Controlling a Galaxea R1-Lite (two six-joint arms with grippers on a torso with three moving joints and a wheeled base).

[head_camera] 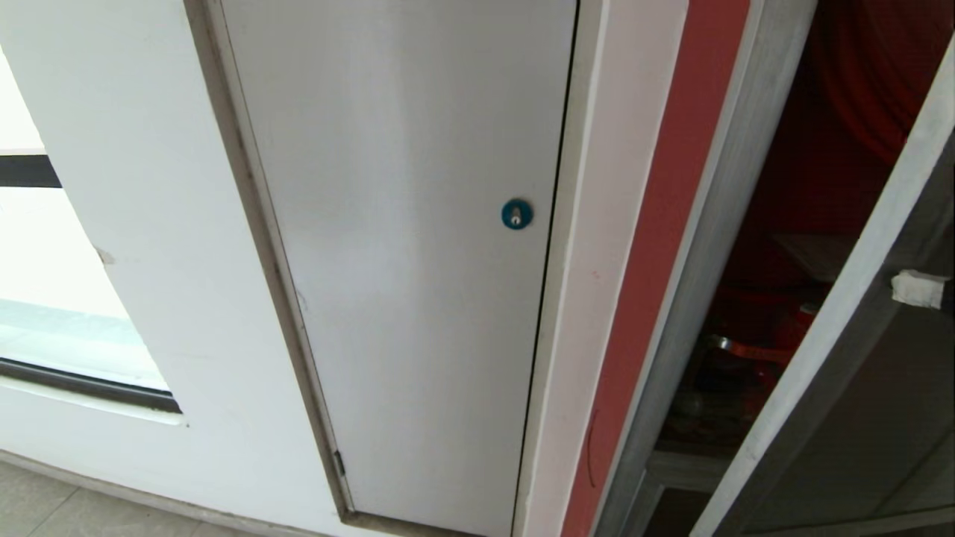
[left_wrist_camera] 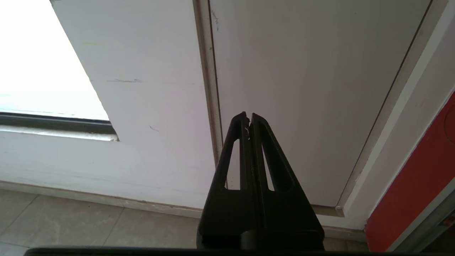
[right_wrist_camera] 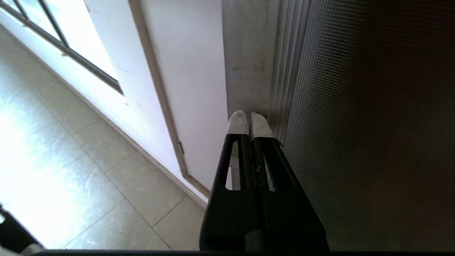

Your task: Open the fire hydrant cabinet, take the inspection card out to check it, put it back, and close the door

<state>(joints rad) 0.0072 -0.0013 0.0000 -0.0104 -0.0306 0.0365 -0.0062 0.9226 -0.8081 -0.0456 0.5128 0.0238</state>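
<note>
The fire hydrant cabinet [head_camera: 791, 224] is at the far right of the head view, dark red inside its silver frame. The door [head_camera: 843, 321] stands ajar, its silver edge slanting across the opening. My right gripper [right_wrist_camera: 250, 121] is shut with nothing in it. Its white-taped fingertips [head_camera: 921, 289] rest against the door's silver frame [right_wrist_camera: 249, 71], next to the dotted tinted glass [right_wrist_camera: 373, 124]. My left gripper [left_wrist_camera: 248, 117] is shut and empty, hanging low before the grey-white panel [left_wrist_camera: 312, 89]. The inspection card is out of view.
A grey-white panel with a round blue lock [head_camera: 516, 214] fills the middle, and a red wall strip [head_camera: 664, 224] runs between it and the cabinet. A window [head_camera: 45, 298] is at the left. Tiled floor [right_wrist_camera: 89, 160] lies below.
</note>
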